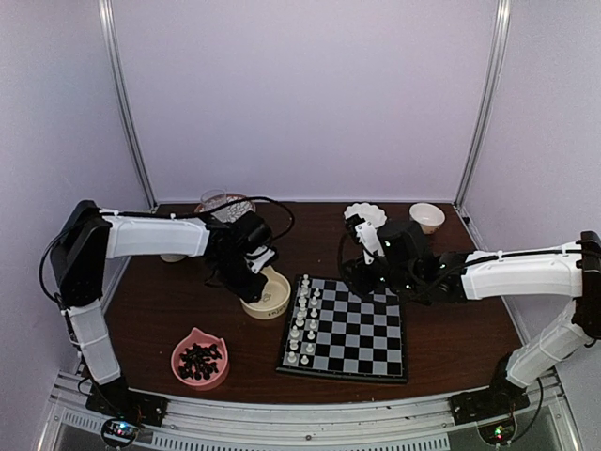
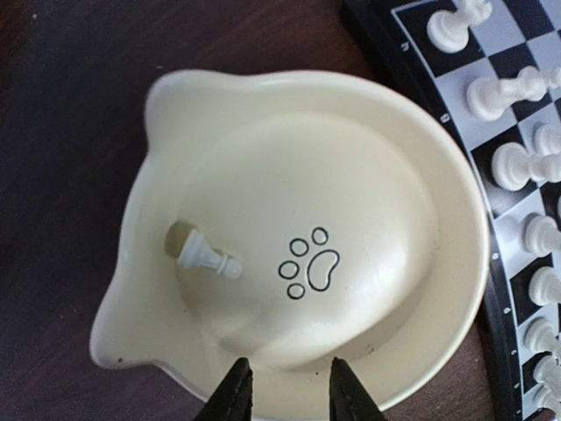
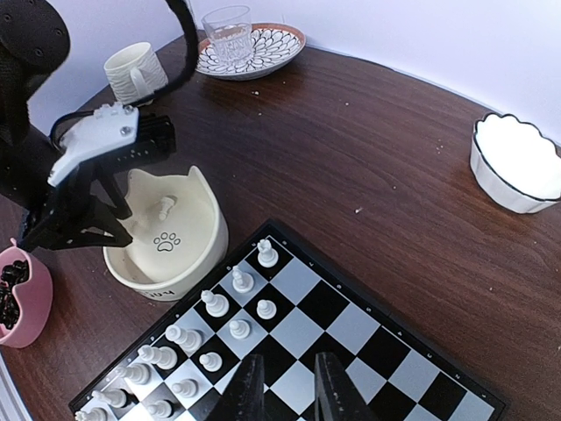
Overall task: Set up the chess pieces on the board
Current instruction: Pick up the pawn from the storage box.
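Note:
The chessboard (image 1: 362, 338) lies at the table's middle, with several white chess pieces (image 1: 302, 324) upright along its left side, also seen in the right wrist view (image 3: 215, 304). One white pawn (image 2: 208, 256) lies on its side in the cream cat-shaped bowl (image 2: 421, 175), which sits left of the board (image 1: 274, 303). My left gripper (image 2: 287, 386) is open and empty above the bowl's near rim. My right gripper (image 3: 285, 386) is open and empty over the board's squares (image 3: 351, 329), near its far edge.
A pink bowl (image 1: 200, 358) of black pieces sits front left. A patterned plate with a glass (image 3: 235, 35), a cream mug (image 3: 133, 72) and a white scalloped bowl (image 3: 517, 162) stand at the back. Another small bowl (image 1: 427, 216) is at back right.

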